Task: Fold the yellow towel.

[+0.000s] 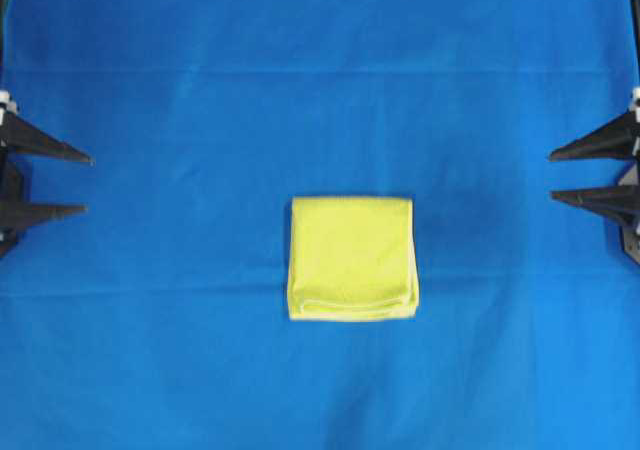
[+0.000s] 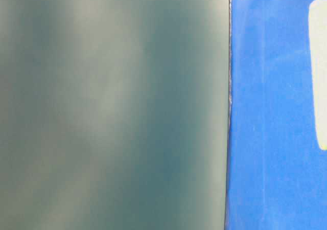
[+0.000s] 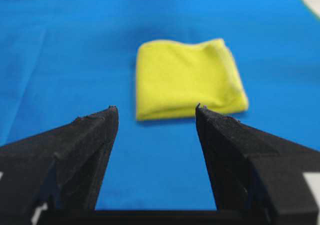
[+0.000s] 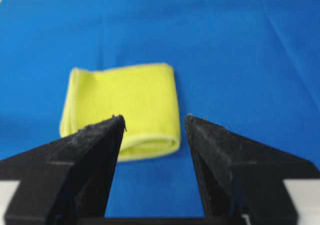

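The yellow towel lies folded into a small thick square on the blue cloth, a little below the middle of the overhead view, with layered edges along its near side. It shows ahead of the jaws in both wrist views, as the towel and the towel. My left gripper sits at the far left edge, open and empty, well apart from the towel. At the far right edge my right gripper is open and empty too. Between the left fingertips and the right fingertips the towel lies on the blue cloth.
A blue cloth covers the whole table, with faint creases. The table-level view is mostly blocked by a blurred grey-green surface, with a strip of blue cloth at its right.
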Controlling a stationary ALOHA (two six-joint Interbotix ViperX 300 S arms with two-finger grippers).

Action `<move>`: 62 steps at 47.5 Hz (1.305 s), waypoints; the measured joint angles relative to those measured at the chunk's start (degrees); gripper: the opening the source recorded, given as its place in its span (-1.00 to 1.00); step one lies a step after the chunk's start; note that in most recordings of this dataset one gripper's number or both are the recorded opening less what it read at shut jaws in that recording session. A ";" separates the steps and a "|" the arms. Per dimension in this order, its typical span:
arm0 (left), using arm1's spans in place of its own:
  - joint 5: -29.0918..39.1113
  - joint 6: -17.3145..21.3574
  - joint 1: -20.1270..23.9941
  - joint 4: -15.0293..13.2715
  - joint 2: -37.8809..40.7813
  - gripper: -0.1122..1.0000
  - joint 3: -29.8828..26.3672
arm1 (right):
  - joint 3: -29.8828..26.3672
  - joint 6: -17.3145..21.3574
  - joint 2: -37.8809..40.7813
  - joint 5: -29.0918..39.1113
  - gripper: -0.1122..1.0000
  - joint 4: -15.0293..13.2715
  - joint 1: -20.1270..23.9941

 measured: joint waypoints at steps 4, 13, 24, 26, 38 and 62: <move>-0.26 -0.70 0.62 0.00 -0.70 0.28 0.97 | 0.88 0.00 0.26 -1.93 0.24 -0.09 -0.88; -0.35 -1.23 0.97 0.00 -0.62 0.28 1.41 | 1.05 0.00 0.79 -3.78 0.24 -0.09 -1.14; -0.35 -1.49 0.97 0.00 -0.62 0.28 1.49 | 1.05 -0.09 0.79 -3.87 0.24 -0.09 -1.14; -0.35 -1.41 0.97 0.00 -0.62 0.28 1.49 | 1.05 -0.09 0.79 -3.87 0.24 -0.09 -1.14; -0.35 -1.41 0.97 0.00 -0.62 0.28 1.49 | 1.05 -0.18 0.88 -3.96 0.24 -0.09 -1.14; -0.35 -1.41 0.97 0.00 -0.70 0.28 1.49 | 1.05 -0.44 0.88 -3.96 0.23 0.00 -1.14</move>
